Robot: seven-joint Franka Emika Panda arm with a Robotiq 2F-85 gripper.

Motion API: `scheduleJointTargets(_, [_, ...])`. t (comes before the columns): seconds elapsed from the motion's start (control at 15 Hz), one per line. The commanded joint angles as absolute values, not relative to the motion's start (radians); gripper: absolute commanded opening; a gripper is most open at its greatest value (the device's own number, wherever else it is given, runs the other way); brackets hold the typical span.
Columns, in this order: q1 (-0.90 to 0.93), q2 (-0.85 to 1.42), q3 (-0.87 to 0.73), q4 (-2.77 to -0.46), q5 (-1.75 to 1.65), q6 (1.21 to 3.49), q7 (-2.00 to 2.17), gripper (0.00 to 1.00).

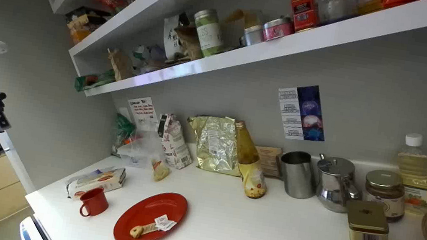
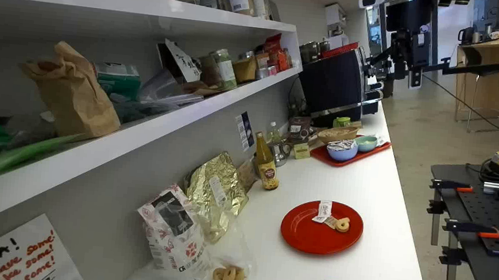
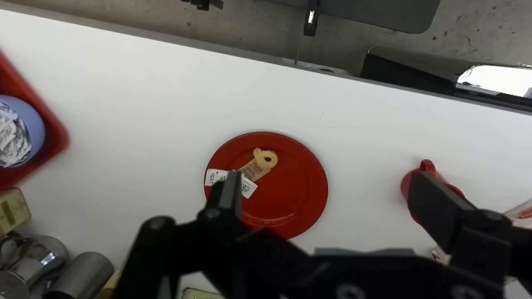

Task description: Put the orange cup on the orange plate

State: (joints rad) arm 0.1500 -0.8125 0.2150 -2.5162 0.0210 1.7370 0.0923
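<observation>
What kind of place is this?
It looks like a kitchen corner, perhaps one people share: a sign says "TEA! leave some!", a shelf holds jars and packets, and a metal teapot stands on the counter.

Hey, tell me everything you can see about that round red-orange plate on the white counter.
The round red-orange plate is glossy, probably glazed or enamelled, with a broad rim around a shallow centre. It lies flat and right side up on the white countertop. On it lie a pale ring-shaped snack, a tan paper packet and white printed paper, grouped off-centre. The small red-orange mug stands apart from it on the same countertop.
</observation>
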Motion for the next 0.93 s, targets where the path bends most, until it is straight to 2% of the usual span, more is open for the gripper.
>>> scheduleJointTargets(0.0, [0.156,-0.810,0.211,-2.514,0.017,1.735,0.096,1.00])
scheduleJointTargets(0.73, [0.156,-0.810,0.211,-2.514,0.017,1.735,0.096,1.00])
scheduleJointTargets(0.87, [0.151,-0.739,0.224,-2.442,0.007,1.778,0.092,1.00])
